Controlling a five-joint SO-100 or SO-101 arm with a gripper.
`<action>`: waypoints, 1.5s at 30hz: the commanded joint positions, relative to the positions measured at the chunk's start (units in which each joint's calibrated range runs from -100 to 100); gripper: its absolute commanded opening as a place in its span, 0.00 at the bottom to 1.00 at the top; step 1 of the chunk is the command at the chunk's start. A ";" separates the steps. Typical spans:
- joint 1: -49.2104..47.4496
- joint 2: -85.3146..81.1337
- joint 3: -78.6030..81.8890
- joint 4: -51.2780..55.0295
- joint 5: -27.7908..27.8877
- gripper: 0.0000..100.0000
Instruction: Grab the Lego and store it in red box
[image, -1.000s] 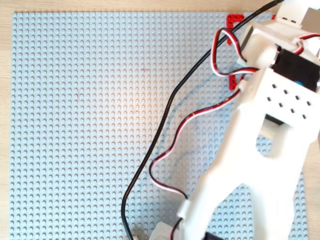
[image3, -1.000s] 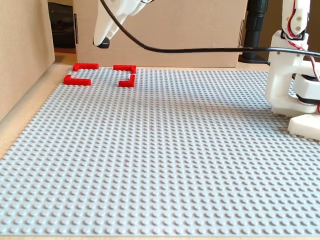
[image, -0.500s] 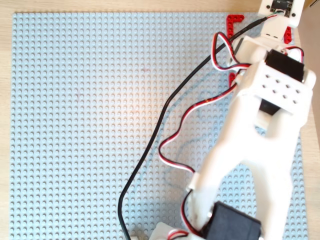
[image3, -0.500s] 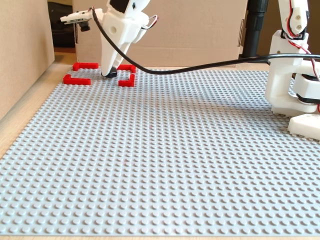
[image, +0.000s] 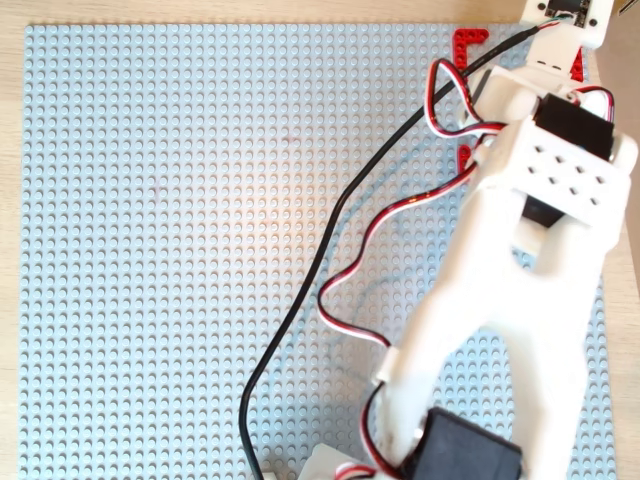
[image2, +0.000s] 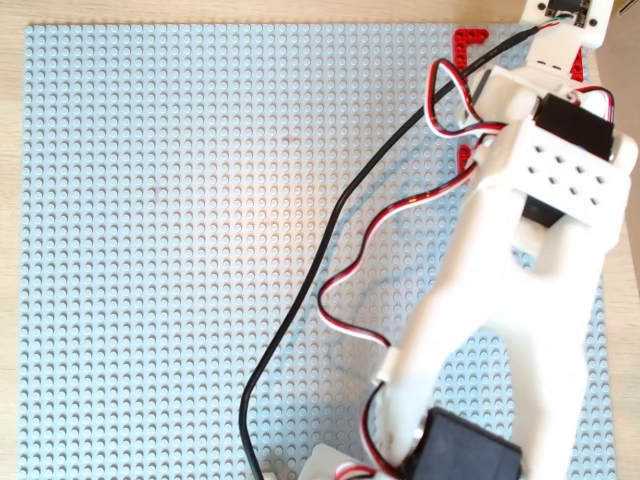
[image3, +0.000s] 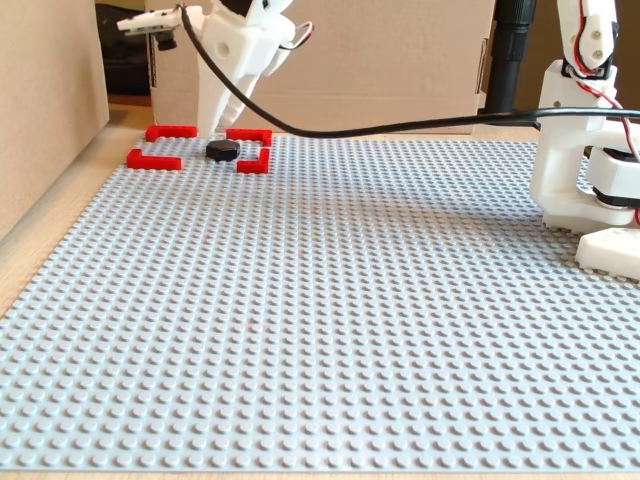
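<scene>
In the fixed view the black Lego (image3: 223, 150) lies flat on the grey baseplate (image3: 350, 300), inside the red box (image3: 154, 160) of thin red corner pieces at the far left. My gripper (image3: 213, 128) hangs just behind and above the Lego, open and holding nothing. In both overhead views my white arm (image: 520, 260) (image2: 520, 260) covers the box. Only bits of the red box (image: 467, 44) (image2: 467, 44) show at the top right there. The Lego and the fingertips are hidden in those views.
Cardboard walls stand to the left (image3: 50, 110) and behind (image3: 380, 60) the plate. The arm's white base (image3: 590, 170) sits at the right edge. A black cable (image3: 400, 127) hangs across the back, and red-white wires (image: 400, 210) loop over the plate.
One second ago the gripper was high above the box. It then came down into the box with the Lego. Now the Lego lies on the plate and the gripper has lifted slightly off it.
</scene>
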 joint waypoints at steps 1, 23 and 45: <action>0.10 -12.25 -2.95 5.42 -0.72 0.07; -13.90 -65.81 12.23 24.81 -2.33 0.04; -14.27 -105.64 23.69 38.23 -2.38 0.04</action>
